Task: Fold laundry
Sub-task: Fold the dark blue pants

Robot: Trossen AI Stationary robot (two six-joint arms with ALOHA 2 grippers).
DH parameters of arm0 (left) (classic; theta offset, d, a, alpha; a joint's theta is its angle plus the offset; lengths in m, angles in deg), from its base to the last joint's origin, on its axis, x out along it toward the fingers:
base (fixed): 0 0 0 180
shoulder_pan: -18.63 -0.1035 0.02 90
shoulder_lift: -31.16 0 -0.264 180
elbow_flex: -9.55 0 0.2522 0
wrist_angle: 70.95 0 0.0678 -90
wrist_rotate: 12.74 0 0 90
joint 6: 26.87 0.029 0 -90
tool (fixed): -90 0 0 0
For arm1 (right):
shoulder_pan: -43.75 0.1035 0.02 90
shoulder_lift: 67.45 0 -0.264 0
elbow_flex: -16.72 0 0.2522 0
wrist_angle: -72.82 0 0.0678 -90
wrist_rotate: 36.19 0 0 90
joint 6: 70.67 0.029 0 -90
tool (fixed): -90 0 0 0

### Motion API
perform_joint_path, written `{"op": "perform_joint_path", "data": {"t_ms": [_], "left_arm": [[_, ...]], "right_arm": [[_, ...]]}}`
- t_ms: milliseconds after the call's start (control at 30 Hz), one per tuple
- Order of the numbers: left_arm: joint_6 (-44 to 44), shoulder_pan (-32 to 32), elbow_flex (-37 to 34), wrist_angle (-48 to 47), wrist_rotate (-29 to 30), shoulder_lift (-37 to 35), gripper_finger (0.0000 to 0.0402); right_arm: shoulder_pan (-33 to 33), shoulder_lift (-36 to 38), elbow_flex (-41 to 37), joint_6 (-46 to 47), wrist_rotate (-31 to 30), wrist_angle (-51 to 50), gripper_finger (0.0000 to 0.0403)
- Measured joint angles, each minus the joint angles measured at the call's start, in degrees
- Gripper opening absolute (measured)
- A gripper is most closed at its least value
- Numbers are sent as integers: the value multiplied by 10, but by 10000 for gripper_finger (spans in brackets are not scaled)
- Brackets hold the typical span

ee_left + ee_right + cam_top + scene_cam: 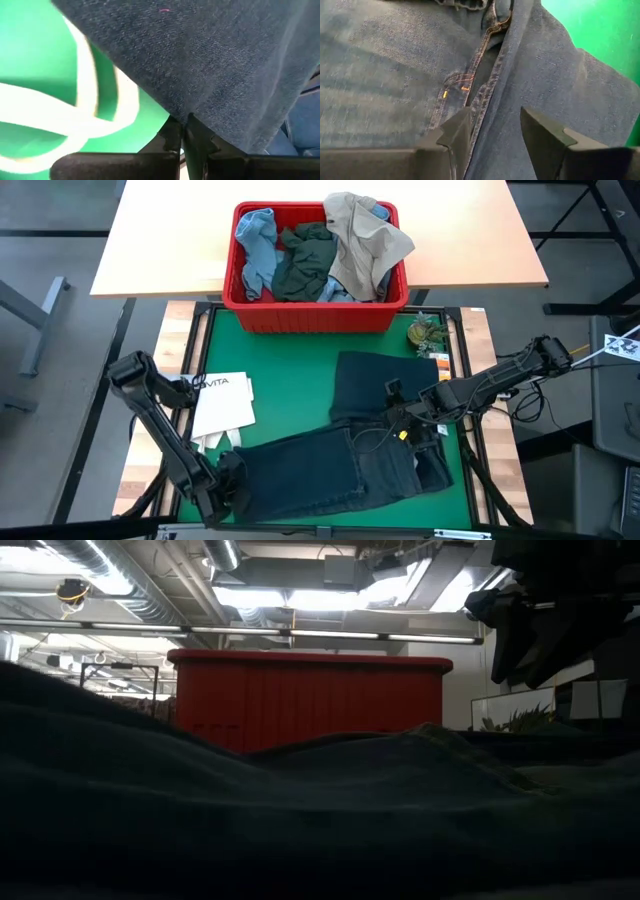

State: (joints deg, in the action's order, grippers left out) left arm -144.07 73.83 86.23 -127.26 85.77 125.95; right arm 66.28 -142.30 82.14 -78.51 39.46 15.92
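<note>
On the green mat (215, 340) the dark navy jeans (340, 465) lay spread out, one leg running toward the front left corner and the other folded up toward the red bin (315, 310). The left gripper (228, 492) sat at the end of that front left leg, its fingers (172, 142) pressed together and pinching the edge of the denim, which draped over and past them in the left wrist view. Beside that leg the white tote bag (222, 405) lay flat, its loop handle (90, 120) just next to the pinched hem. The right gripper (405, 425) hovered low over the waist area of the jeans, jaws spread; in the right wrist view the fly seam and its orange stitching (455, 90) lay just ahead of the two fingers (452, 137), the cloth beneath them, not gripped. In the red bin, well apart from both grippers, rested the light blue piece (255, 245), the dark green-grey piece (305, 265) and the beige piece (365, 240).
</note>
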Motion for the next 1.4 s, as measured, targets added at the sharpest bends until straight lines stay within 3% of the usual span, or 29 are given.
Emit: {"op": "perform_joint_path", "data": {"t_ms": [233, 433, 600, 800, 1067, 1400], "left_arm": [[-14, 0, 0, -108, -10, -74, 1], [-36, 0, 0, -199, -58, -129, 0], [-42, -2, 0, -213, -55, -167, 0], [10, -27, 0, -131, 46, -188, 0], [190, -96, 0, 31, 175, -203, 0], [456, -238, 0, 272, 192, -184, 0]], "right_arm": [[0, 0, 0, 0, 0, 0, 172], [0, 0, 0, 0, 0, 0, 172], [0, 0, 0, 0, 0, -1, 172], [0, 1, 0, 0, 5, -3, 172], [0, 39, 0, 0, 25, -5, 172], [0, 136, 1, 0, 18, -5, 172]]}}
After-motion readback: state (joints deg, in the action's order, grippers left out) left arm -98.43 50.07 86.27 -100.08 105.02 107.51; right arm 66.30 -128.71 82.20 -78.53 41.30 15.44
